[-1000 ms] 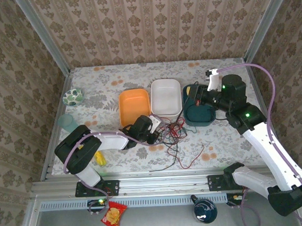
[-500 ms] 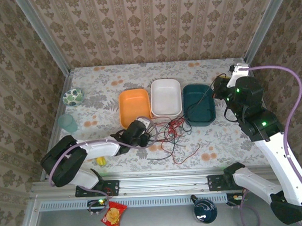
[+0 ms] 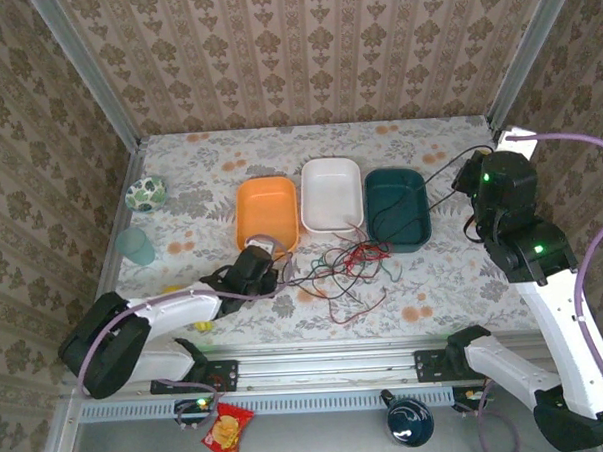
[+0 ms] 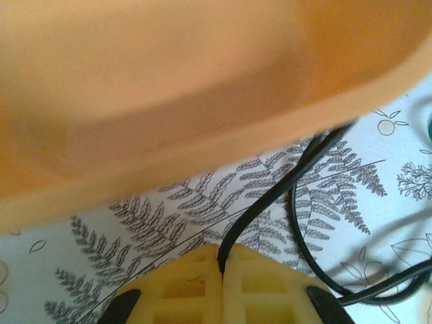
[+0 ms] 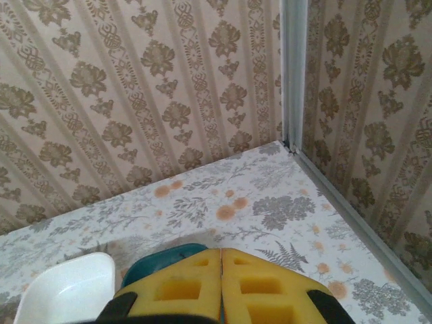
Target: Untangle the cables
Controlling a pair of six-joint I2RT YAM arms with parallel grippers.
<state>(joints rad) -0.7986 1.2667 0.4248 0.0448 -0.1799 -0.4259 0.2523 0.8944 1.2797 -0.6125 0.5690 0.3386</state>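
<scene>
Left wrist view: the left gripper (image 4: 221, 270), yellow fingers pressed together on a dark wire (image 4: 270, 200), sits just beside the near wall of the orange plastic tray (image 4: 169, 88), having drawn back toward the table's near-left corner in the past second. Between the arms, the tangle of thin red, black and dark green cables (image 3: 345, 269) now lies stretched wider along the floral-patterned table (image 3: 188, 156), loosened, though strands cross each other. Farther off, the right gripper (image 3: 464, 174), fingers closed, has swung from over the teal plastic tray (image 3: 394, 172) to the far-right corner. A black strand (image 3: 420, 185) trails up to it, apparently clamped. Room there looks nearly spent, with the right edge close by. Bare table toward the left edge leaves the left arm more pull.
</scene>
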